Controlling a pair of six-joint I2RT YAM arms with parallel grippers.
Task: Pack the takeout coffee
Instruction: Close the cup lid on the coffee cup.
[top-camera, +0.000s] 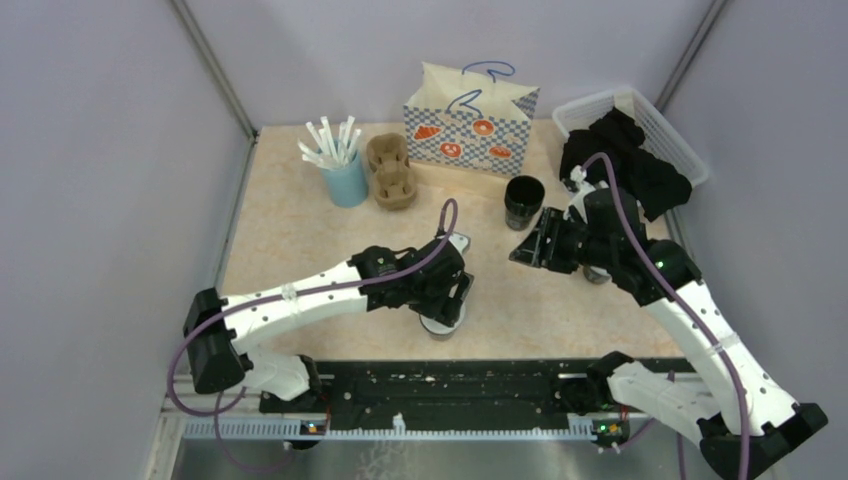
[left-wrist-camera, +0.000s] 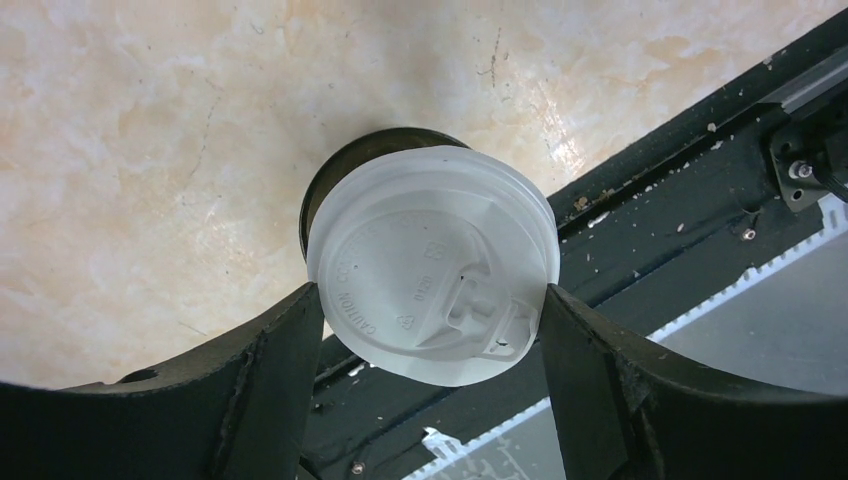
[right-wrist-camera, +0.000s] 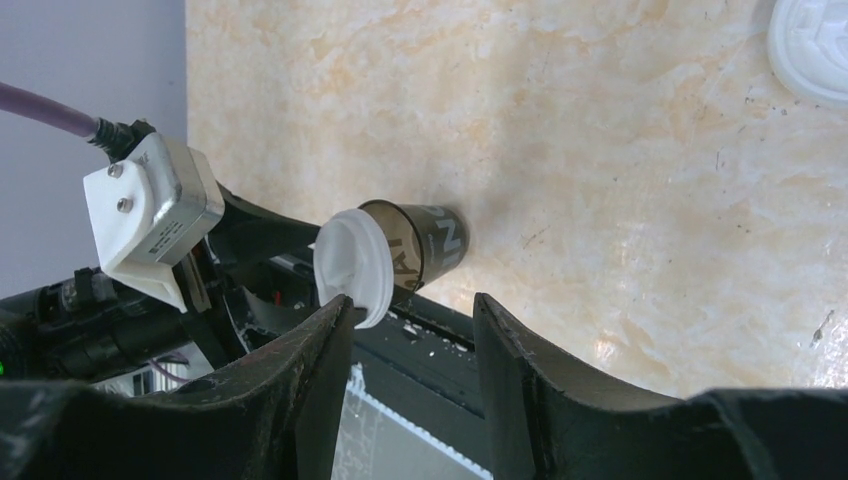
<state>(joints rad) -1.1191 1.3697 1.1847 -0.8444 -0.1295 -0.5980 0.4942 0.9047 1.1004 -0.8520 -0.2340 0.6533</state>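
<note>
Right at the front edge of the speckled beige table (top-camera: 300, 230), the left gripper (left-wrist-camera: 431, 300) points down from its low, stretched arm. It pinches a round white plastic lid (left-wrist-camera: 430, 260) over a small black paper cup (left-wrist-camera: 315, 205). Both wrist cameras show the lid sitting off-centre. Farther back, the right gripper (right-wrist-camera: 412, 305) hangs tilted, its jaws spread around nothing. Behind it stands an open-topped black paper cup (top-camera: 523, 200).

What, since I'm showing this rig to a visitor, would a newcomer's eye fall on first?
Likely the left gripper at the front edge of the table, its jaws pressed to either side of a white lid sitting askew on a black cup. Next, the patterned paper bag at the back, with a lidless black cup just before it.
</note>
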